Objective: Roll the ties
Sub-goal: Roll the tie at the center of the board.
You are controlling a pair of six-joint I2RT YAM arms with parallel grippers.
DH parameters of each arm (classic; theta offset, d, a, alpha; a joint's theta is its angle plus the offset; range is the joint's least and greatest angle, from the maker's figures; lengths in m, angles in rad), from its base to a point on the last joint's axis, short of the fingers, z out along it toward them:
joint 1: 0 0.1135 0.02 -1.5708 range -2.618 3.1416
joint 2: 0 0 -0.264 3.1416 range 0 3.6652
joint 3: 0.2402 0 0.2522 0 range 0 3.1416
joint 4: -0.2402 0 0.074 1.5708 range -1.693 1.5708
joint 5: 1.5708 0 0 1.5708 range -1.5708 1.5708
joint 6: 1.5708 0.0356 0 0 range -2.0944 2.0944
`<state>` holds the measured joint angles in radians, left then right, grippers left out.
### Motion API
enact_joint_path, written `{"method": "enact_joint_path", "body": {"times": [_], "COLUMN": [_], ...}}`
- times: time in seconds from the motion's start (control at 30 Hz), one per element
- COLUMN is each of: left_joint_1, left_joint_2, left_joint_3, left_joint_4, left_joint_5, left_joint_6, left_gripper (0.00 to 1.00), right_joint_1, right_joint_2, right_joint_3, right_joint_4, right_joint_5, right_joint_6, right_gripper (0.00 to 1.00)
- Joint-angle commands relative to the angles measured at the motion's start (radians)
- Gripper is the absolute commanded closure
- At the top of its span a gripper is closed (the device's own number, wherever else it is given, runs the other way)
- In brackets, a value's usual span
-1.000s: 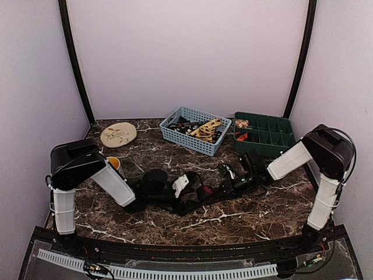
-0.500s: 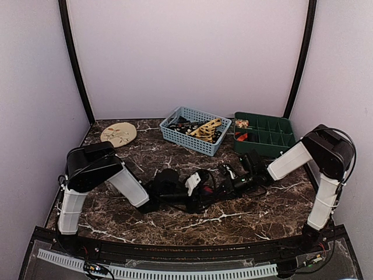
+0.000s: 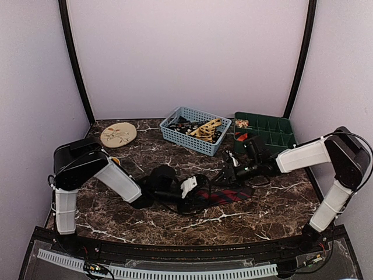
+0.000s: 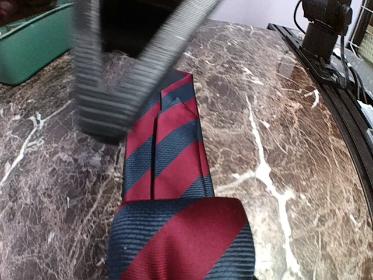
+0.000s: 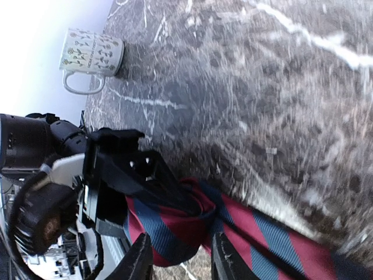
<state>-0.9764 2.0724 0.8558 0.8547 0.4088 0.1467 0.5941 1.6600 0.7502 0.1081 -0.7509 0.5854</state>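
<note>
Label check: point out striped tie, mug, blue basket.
striped tie (image 4: pixel 175 169), left wrist view, flat middle stretch.
mug (image 5: pixel 93 51), right wrist view, side wall.
blue basket (image 3: pixel 187 142), top view, front wall.

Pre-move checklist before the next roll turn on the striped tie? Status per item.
1. Right gripper open: ok, fingers apart.
2. Left gripper clamped on the roll: cannot tell, fabric hides its fingers.
3. Unrolled length of the striped tie flat and straight on the table: ok.
4. Mug clear of the tie: ok, it stands apart.
5. Blue basket and green tray clear of the tie: ok.
</note>
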Motion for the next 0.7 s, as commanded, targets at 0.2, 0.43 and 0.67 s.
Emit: {"method": "enact_joint_path", "body": {"times": [0.2, 0.43, 0.67], "left_joint_1": [0.030, 0.028, 0.028], "left_joint_2": [-0.051, -0.076, -0.101], "left_joint_3": [0.021, 0.037, 0.024], "left_joint_4": [-0.333, -0.441, -0.540], "left_joint_5": [0.008, -0.050, -0.105], "left_joint_6": [0.097, 0.129, 0.180], "left_gripper": [0.82, 0.82, 0.82], "right_joint_1": [-0.011, -0.024, -0.032], "right_joint_2": [0.087, 0.133, 0.084], "right_joint_3": [-0.020, -0.064, -0.125], "right_joint_4": [-0.062, -0.087, -0.065], "right_joint_5": [0.048, 0.123, 0.100], "right_joint_6": [-0.050, -0.094, -0.056], "right_gripper": [0.78, 0.82, 0.81]}}
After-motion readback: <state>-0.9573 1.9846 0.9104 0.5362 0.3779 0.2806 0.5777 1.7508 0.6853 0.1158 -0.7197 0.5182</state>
